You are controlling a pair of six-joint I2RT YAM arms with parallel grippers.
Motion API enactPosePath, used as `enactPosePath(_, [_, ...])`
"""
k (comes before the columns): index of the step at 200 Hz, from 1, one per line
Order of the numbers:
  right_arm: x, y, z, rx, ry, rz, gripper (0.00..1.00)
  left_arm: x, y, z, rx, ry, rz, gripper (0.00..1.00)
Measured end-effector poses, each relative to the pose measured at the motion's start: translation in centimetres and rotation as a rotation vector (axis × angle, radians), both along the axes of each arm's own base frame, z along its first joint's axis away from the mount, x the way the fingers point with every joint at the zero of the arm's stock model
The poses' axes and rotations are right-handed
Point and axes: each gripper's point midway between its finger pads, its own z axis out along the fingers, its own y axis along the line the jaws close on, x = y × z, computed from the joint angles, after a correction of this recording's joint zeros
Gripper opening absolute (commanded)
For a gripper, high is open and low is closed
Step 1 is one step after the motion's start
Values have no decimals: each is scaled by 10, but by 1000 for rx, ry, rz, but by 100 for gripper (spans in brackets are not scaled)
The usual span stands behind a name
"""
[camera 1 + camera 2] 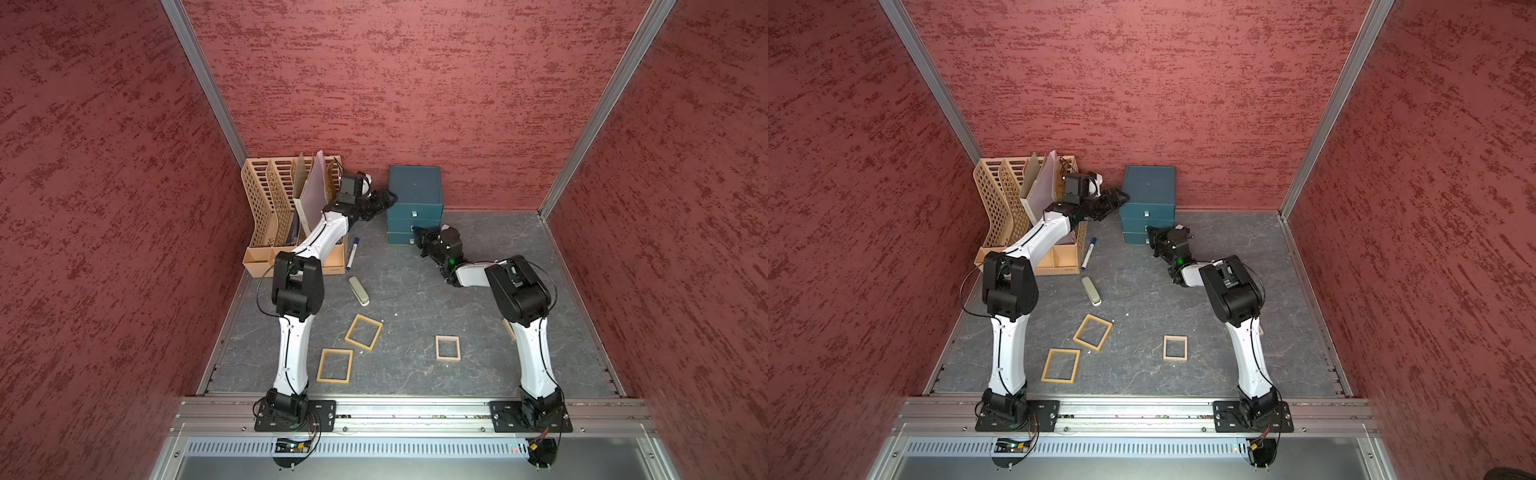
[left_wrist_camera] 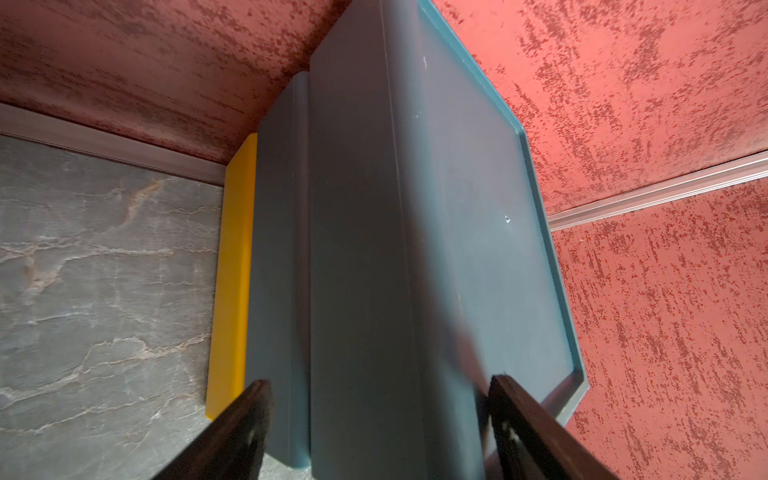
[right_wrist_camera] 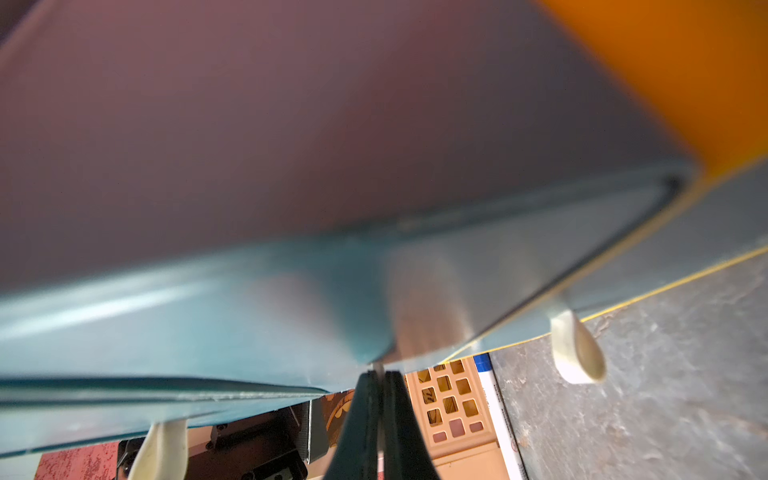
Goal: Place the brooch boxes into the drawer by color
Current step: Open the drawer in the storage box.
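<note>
- Right gripper (image 3: 377, 376): pinching the middle drawer's white pull tab (image 3: 378, 367).
- Left gripper (image 2: 380, 384): spread across the drawer unit's (image 1: 415, 185) upper side edge.
- Four tan brooch boxes (image 1: 364, 332) (image 1: 335, 365) (image 1: 448, 348): flat on the tabletop (image 1: 415, 299), apart, near its front.

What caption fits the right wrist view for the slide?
Right pincer shut on the middle white pull tab of the teal drawer unit.

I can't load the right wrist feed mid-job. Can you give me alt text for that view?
The right hand is shut on a small white pull tab, the middle of three on the teal drawer unit, seen blurred and very close. Beyond lie the tan organizer, a blue-capped marker and grey floor.
</note>
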Motion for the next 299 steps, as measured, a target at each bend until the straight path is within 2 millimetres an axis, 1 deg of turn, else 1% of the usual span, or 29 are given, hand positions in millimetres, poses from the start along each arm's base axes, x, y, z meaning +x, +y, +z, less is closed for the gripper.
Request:
enactPosePath(20, [-1, -1, 0, -1, 1, -2, 0, 0, 0, 0, 0, 0, 0, 85])
enactPosePath(38, [-6, 0, 1, -3, 6, 1, 0, 0, 0, 0, 0, 0, 0, 85])
enactPosePath(138, [-64, 5, -2, -14, 37, 26, 0, 0, 0, 0, 0, 2, -1, 85])
enactPosePath(185, [-83, 6, -4, -15, 46, 38, 0, -1, 0, 0, -1, 2, -2, 85])
enactPosePath(256, [-110, 13, 0, -21, 52, 69, 0, -1, 0, 0, 0, 6, -2, 85])
enactPosePath(299, [-124, 14, -11, -24, 78, 79, 0, -1, 0, 0, 0, 7, -3, 85])
